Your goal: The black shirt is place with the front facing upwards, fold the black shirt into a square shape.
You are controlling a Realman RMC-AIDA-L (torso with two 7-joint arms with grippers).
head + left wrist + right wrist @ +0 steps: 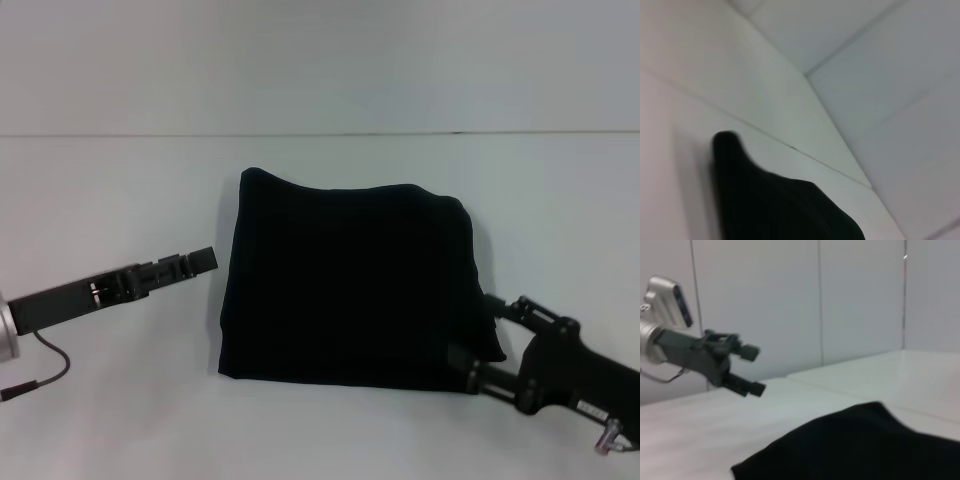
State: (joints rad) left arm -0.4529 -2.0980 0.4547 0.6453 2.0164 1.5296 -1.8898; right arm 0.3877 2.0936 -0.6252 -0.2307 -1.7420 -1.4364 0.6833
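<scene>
While the left gripper [205, 260] hangs just beside the shirt's left edge, fingers spread with nothing between them, the black shirt [345, 285] lies folded roughly square mid-table. It looks soft, light and floppy, best pinched at layered corners. At its near right corner, the right gripper [483, 340] touches cloth; its fingers are open.

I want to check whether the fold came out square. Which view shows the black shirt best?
The head view: the whole folded black shirt lies flat, all edges visible. The left wrist view shows one raised corner; the right wrist view shows one edge.
</scene>
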